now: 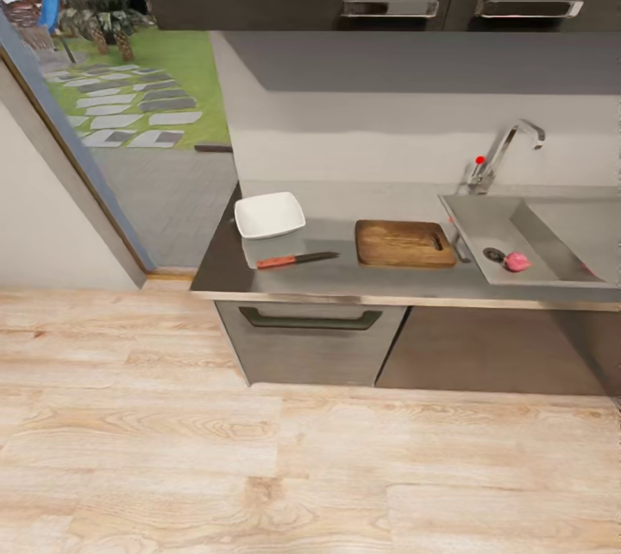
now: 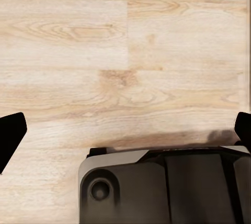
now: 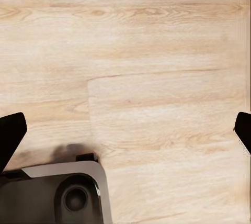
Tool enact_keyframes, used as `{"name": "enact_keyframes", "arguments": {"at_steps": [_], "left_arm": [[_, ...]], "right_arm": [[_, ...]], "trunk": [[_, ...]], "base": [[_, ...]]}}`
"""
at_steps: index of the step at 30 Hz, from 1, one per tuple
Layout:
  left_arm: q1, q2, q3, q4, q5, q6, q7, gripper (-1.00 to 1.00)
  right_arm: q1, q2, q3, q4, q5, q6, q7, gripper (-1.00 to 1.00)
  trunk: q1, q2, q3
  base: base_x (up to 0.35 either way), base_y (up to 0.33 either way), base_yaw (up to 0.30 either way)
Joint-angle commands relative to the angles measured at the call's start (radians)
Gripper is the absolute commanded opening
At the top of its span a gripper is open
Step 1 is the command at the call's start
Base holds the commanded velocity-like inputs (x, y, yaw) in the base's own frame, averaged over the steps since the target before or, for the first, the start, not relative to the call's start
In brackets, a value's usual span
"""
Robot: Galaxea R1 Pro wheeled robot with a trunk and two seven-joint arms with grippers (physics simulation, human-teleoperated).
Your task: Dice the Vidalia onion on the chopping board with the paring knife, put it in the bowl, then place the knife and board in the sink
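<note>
Plainly, nothing of the task is done yet: the onion (image 1: 517, 261) lies whole in the sink (image 1: 552, 230), on the basin floor just beside the drain (image 1: 494, 254), near the basin's front left corner. Lifting it out, dicing, filling the bowl and dropping knife and board into the sink all remain.

The board (image 1: 404, 243) lies flat on the countertop (image 1: 345, 278) just left of the sink's edge, its handle slot toward the sink. The knife (image 1: 296, 260) lies near the countertop's front edge, left of the board, blade pointing at it. The bowl (image 1: 270, 215) stands empty near the countertop's left end, just behind the knife. The tap (image 1: 504, 150) rises at the sink's back left corner.

Neither gripper is near any of this. In the left wrist view the left gripper (image 2: 125, 130) hangs over the wooden floor (image 2: 125, 67), its fingers (image 2: 10, 132) spread to the picture's sides with nothing between them. The right gripper (image 3: 125, 130) hangs likewise, fingers (image 3: 9, 135) wide apart and empty, over the floor in front of the cabinets. The onion is well apart from both, so I judge the robot must first close on the countertop.
</note>
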Motion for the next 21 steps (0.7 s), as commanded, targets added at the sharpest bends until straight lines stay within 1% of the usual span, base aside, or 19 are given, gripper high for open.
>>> {"name": "enact_keyframes", "arguments": {"at_steps": [1, 9, 21], "left_arm": [[0.000, 0.000, -0.001, 0.000, 0.002, -0.002, 0.000, 1.00], [0.000, 0.000, -0.001, 0.012, 0.003, -0.001, -0.001, 1.00], [0.000, -0.002, -0.003, 0.046, 0.004, -0.001, -0.002, 1.00]], "right_arm": [[0.000, 0.000, 0.002, -0.001, 0.000, -0.001, -0.004, 1.00], [0.000, 0.000, 0.002, -0.001, -0.001, -0.001, -0.003, 1.00], [0.000, 0.000, 0.002, -0.001, -0.001, -0.001, -0.002, 1.00]], "trunk": [[0.001, -0.002, -0.001], [0.001, -0.002, -0.001], [0.001, -0.002, -0.001]], "base": [[0.112, -0.276, 0.000], [0.091, -0.294, 0.000], [0.006, -0.308, 0.000]]}}
